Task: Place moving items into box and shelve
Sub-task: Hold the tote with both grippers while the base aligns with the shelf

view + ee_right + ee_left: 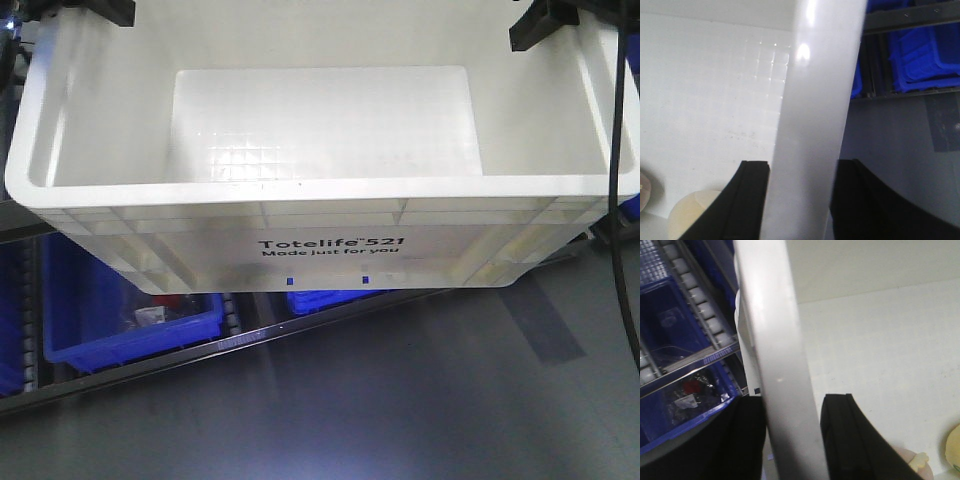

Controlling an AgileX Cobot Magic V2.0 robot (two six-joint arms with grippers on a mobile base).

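Note:
The white box (330, 250), printed "Totelife 521", hangs tilted above the floor, held by its two side rims. My left gripper (792, 440) is shut on the left rim (775, 340), one black finger on each side of it. My right gripper (802, 200) is shut the same way on the right rim (815, 100). Both moving items lie on the box floor at its near end: the pinkish-brown lump (912, 460) and the pale yellow lump (692, 215). The exterior view hides them; only the black gripper tips (545, 22) show at the box's top corners.
A blue bin (130, 310) with small parts sits on a low roller shelf (695, 295) behind and below the box. More blue bins (925, 60) stand on the shelf to the right. Grey floor (400, 400) lies in front. A black cable (618, 200) hangs at the right.

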